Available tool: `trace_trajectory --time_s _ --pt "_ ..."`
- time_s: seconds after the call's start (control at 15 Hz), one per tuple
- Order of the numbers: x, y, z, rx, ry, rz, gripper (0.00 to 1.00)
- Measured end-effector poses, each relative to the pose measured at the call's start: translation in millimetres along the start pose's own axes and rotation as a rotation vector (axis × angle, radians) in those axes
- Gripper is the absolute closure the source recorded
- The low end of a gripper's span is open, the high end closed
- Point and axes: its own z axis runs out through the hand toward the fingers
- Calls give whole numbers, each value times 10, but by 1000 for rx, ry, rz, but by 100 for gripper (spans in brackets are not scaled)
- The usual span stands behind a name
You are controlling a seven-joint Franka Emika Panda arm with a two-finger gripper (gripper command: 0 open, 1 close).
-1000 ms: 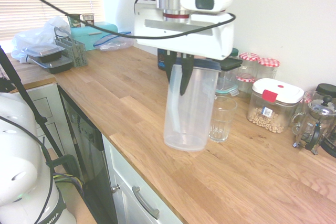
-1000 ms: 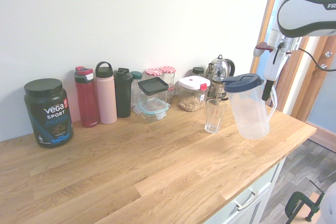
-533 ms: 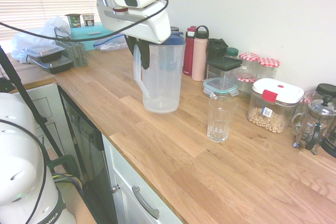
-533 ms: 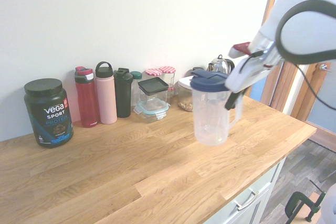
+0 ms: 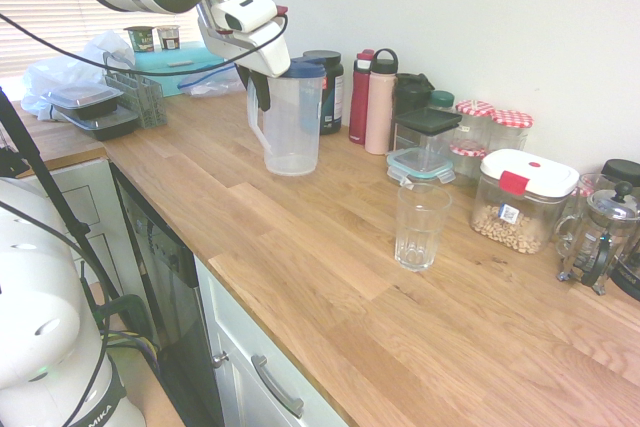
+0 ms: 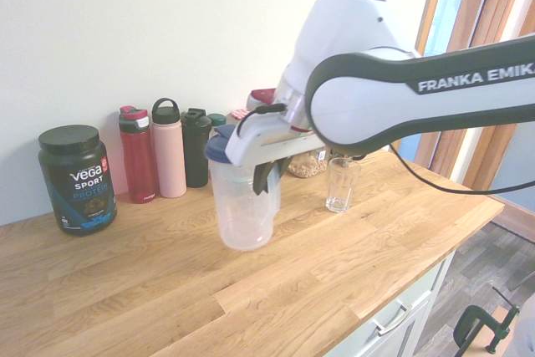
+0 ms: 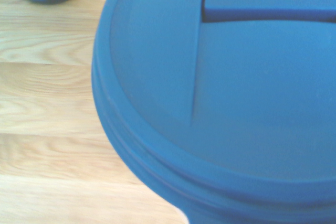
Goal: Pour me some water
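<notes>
White hand (image 6: 266,175) angled down, gripping pitcher (image 6: 242,206)

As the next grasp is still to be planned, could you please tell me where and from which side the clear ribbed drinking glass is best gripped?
The clear ribbed drinking glass stands upright and open-topped on the wooden worktop, apart from the containers behind. Probably best gripped across its upper wall, coming from the worktop's front edge, where nothing stands in the way.
</notes>
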Motion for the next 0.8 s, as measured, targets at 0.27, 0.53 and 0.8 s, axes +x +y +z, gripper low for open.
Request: trace_trajectory --time_s 0.27,0.53,0.8 --pt "-181 -160 248 36 -21 -116 100" --pt "-35 -41 381 86 -44 -155 100" --pt "61 16 620 70 -76 -147 0"
